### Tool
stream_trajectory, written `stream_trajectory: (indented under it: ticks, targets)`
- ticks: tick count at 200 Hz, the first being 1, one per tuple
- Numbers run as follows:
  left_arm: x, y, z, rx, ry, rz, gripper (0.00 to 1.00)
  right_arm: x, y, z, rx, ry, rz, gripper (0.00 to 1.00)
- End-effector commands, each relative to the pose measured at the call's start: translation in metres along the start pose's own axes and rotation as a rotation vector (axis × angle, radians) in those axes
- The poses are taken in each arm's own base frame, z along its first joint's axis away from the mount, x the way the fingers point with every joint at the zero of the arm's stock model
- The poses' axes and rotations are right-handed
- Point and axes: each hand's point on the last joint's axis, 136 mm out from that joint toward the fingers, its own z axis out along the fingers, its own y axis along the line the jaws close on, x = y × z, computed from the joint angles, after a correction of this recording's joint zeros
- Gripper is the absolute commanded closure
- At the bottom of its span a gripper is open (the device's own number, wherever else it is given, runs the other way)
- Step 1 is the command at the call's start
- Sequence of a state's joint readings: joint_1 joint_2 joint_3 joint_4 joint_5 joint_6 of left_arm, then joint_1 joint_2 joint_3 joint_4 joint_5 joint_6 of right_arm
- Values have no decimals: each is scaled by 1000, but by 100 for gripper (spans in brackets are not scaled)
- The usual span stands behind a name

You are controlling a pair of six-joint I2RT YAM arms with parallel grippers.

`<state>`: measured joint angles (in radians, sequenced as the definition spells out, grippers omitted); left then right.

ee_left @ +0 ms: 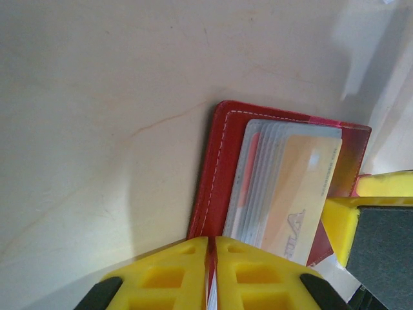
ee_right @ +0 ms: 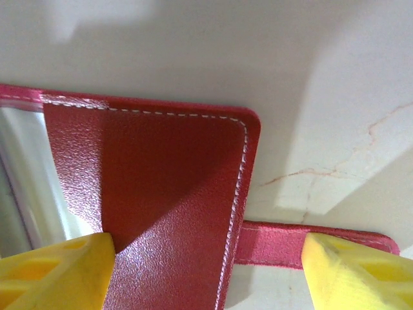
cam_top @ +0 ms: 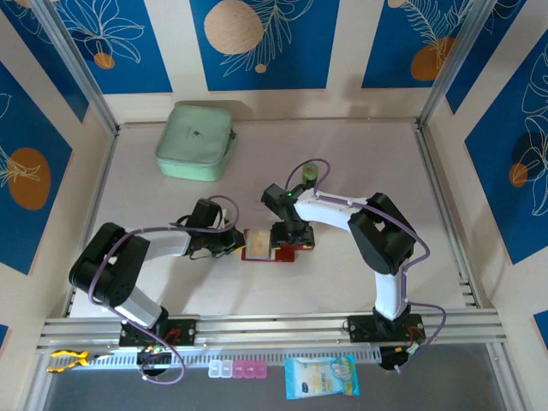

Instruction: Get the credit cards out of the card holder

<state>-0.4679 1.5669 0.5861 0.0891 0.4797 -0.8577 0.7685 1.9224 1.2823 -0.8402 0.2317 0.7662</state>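
Left hand pinches card holder edge; right hand open, straddling it.

The table is viewed by the top external camera from above and behind the arms. It is tilted toward the patterned back wall and set far enough off that both arms are taken in whole. The left wrist camera is held close over the open card holder, looking past the left gripper. The right wrist camera is set closer still, over the holder's cover and snap tab, framed by the right gripper. The card holder is shared by all three views.
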Motion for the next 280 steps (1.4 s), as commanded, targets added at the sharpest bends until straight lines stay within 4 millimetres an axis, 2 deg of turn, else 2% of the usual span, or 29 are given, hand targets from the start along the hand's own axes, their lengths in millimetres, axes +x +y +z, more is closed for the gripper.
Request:
stream_trajectory:
  ticks: [1,33,98,183,280]
  targets:
    - [10,9,4,-19,40,-18,87,13,-10,24,33,77,7,23]
    - [12,9,5,-19,44,-20,88,14,-12,30,39,92,15,23]
    - [16,13,6,-19,51,-28,88,13,-21,30,73,91,6,24]
    - [24,10,6,-12,46,-30,88,4,-22,20,76,75,-47,24]
    - [12,-2,-13,-54,-3,39,87,10,-16,24,76,93,-79,24]
